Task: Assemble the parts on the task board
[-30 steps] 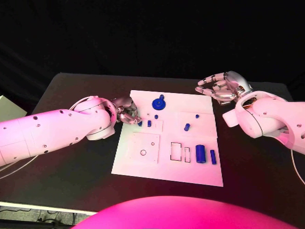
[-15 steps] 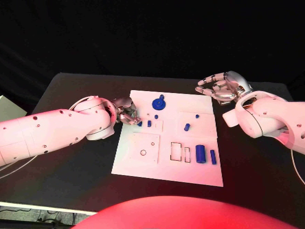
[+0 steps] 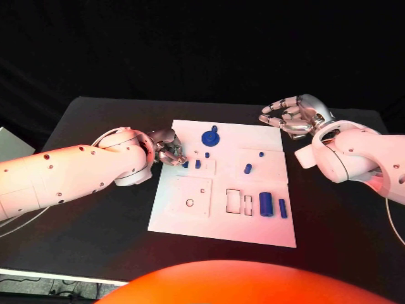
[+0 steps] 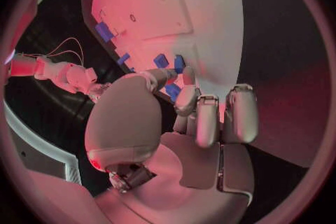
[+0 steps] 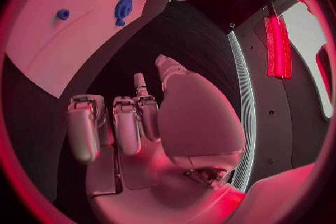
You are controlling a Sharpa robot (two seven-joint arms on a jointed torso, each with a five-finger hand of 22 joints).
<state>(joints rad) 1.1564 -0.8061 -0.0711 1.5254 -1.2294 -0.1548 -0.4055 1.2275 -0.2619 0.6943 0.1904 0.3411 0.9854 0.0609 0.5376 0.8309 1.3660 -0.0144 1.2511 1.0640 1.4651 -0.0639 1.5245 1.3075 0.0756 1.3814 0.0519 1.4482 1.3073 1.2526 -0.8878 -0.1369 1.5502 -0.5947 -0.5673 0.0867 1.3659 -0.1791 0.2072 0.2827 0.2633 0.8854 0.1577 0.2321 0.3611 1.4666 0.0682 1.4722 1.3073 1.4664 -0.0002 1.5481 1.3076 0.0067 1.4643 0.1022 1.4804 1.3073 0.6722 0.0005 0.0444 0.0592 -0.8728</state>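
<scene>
Nothing shifting: left hand staying at the board's edge

The small blue part (image 3: pixel 185 164) is sitting at the task board (image 3: pixel 223 225) left edge on the desk (image 3: pixel 93 120), the left hand (image 3: pixel 166 147) still working its fingers (image 4: pixel 186 99) narrowly around it, whether gripping I cannot tell; the right hand (image 3: pixel 291 115) is hovering curled, empty, so insertion looks unfinished.
</scene>
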